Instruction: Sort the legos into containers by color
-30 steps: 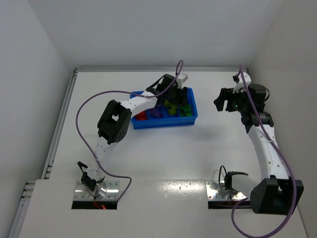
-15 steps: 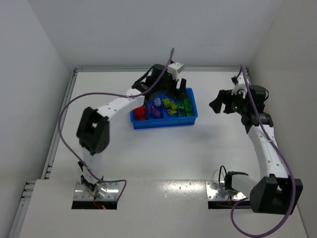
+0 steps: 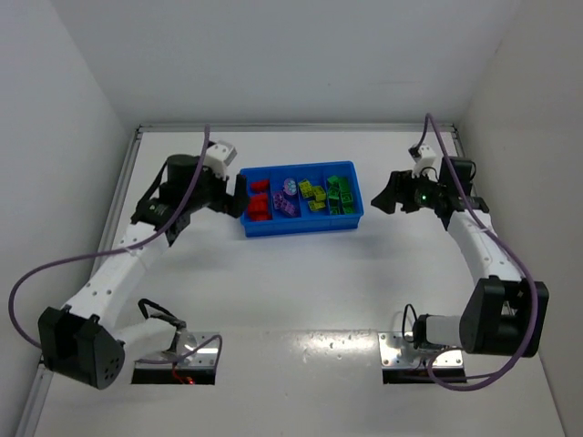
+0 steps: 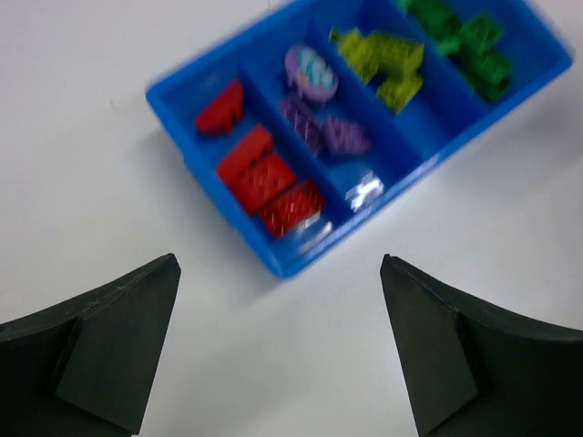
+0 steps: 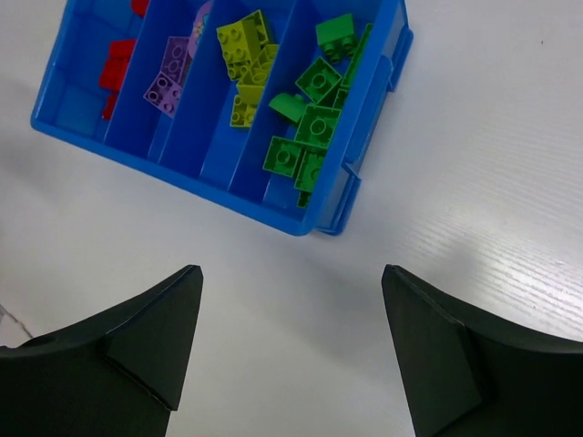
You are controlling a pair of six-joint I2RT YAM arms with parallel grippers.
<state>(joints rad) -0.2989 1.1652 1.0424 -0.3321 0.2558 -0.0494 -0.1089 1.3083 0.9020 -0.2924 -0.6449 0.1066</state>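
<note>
Small plastic legos (image 3: 259, 206) are sitting colour-sorted in the blue rectangular plastic tray (image 3: 301, 228); left gripper (image 3: 240, 195) is retreating from it, gaping empty (right gripper (image 3: 384, 197) gaping empty too), so sorting is looking done.

The blue tray (image 3: 301, 226) lies on the table (image 3: 301, 291), just beside the left gripper (image 3: 239, 194) and near the right gripper (image 3: 386, 195). Its legos (image 3: 314, 194) run from red on the left gripper's side to green on the right gripper's side.

Left arm (image 3: 117, 276), right arm (image 3: 485, 250): white links, black joints, purple cables (image 3: 64, 263); green light (image 3: 425, 194) at right wrist; black wedge fingers (image 4: 109, 350).
</note>
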